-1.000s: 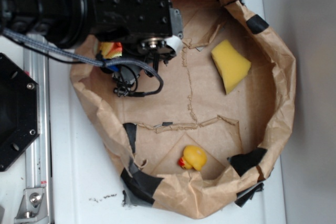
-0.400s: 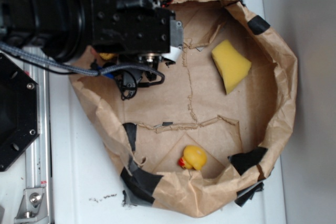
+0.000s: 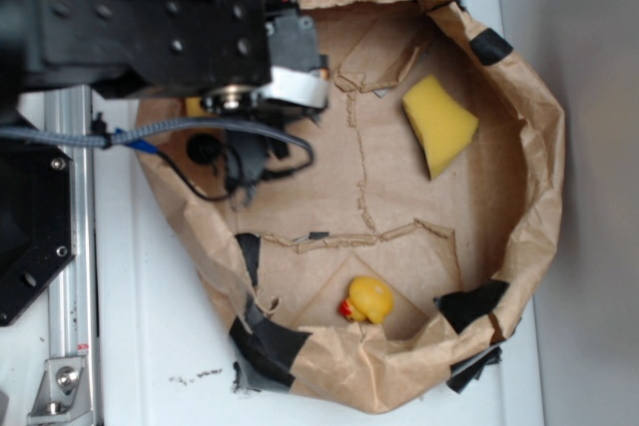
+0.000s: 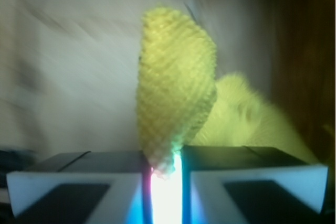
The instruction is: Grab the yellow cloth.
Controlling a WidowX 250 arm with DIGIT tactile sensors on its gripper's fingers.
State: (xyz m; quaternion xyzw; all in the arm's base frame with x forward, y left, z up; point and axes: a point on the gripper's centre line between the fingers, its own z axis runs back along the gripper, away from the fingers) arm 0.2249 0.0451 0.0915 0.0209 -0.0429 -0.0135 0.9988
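The black robot arm with its gripper [image 4: 164,174] has shifted from a second ago: in the exterior view its bulk now sits further toward the upper-left corner of the crumpled brown paper basin [image 3: 544,162], and the silver wrist ring has slid left and looks larger, likely the arm rising toward the camera, though that is hard to confirm from one overhead angle. The yellow-and-red patch visible by the upper-left rim a second ago is now almost fully covered; only a sliver of the bright yellow terry cloth [image 4: 176,100] peeks out under the arm there. The wrist view settles it: the two white-faced fingers [image 4: 73,182] are pressed together on a fold of the cloth, with just a thin lit slit between them, and the fabric stands up from the pinch with more of it bunched behind to the right. The background is motion-blurred, so the arm is probably moving with the cloth held. The grasp looks made and what remains is lifting clear. The smooth yellow wedge-shaped sponge [image 3: 437,125] near the upper-right rim and the small yellow rubber duck [image 3: 368,300] near the lower edge have not moved.
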